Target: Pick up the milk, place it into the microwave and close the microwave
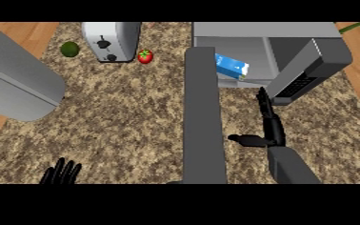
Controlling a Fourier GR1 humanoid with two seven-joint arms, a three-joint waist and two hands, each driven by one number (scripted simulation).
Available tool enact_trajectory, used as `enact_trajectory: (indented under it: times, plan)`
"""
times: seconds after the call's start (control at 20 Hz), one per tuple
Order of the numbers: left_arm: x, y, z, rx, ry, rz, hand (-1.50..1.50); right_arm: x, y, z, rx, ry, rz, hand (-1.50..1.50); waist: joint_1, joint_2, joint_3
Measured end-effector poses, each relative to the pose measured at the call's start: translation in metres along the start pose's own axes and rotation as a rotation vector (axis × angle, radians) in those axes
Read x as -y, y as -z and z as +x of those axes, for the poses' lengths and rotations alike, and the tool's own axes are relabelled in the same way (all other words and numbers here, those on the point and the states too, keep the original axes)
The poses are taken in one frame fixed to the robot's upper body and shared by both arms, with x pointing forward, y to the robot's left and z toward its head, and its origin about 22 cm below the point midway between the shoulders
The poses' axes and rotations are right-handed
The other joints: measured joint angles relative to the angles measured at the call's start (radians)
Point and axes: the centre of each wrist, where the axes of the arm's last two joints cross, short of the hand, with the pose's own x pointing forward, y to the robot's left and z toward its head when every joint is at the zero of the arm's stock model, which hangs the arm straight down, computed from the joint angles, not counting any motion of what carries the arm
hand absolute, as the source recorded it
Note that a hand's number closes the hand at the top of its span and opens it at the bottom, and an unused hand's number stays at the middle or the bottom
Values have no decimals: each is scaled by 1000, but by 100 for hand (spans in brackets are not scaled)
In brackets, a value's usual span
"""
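**Left hand (pixel 62 171) idle, right hand (pixel 273 129) free, door (pixel 204 114) open**

1. Left hand. Located at the lower left edge of the head view. Fingers are straight, pointing up, holding nothing. It is parked well apart from the microwave (pixel 260 29) and takes no part in the work.

2. Right hand. Located farther in, on the right side of the door. Its fingers (pixel 265 106) are straight and close together, aimed at the microwave, with the thumb spread left toward the door. It carries nothing. The fingertips end just before the control panel (pixel 299 86); contact cannot be confirmed.

3. Door. Swung fully out over the counter (pixel 126 119), seen edge-on as a long grey slab between the two hands. Judgement: closing it calls for a push on its left face, and the right hand appears to lie in its swing path.

4. Container. The microwave cavity holds the milk (pixel 231 66), a blue-and-white carton lying tilted at the left of the opening, just beside the hinge edge. Nothing else shows inside. Placement reads as done; only closing is left.

5. Far counter. A toaster (pixel 111 40), a small red fruit (pixel 145 56) beside it and a green fruit (pixel 69 48) are not involved.
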Motion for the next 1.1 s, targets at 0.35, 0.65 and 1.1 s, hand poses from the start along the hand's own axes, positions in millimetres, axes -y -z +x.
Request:
enact_trajectory:
  times: [0.35, 0.65, 1.1]
  plan:
    - [14, 19, -17, -49, -28, -110, -150, 43, -37, -7, -5, -14, -50, 150, -19, -5, -1]
    - [28, 37, -36, -105, 24, -251, 150, 82, -63, -3, -6, -27, -91, -150, -23, -5, -2]
    - [72, 79, -59, -117, 89, -345, 150, 144, -100, 12, -21, -7, -203, -150, -18, -3, -1]
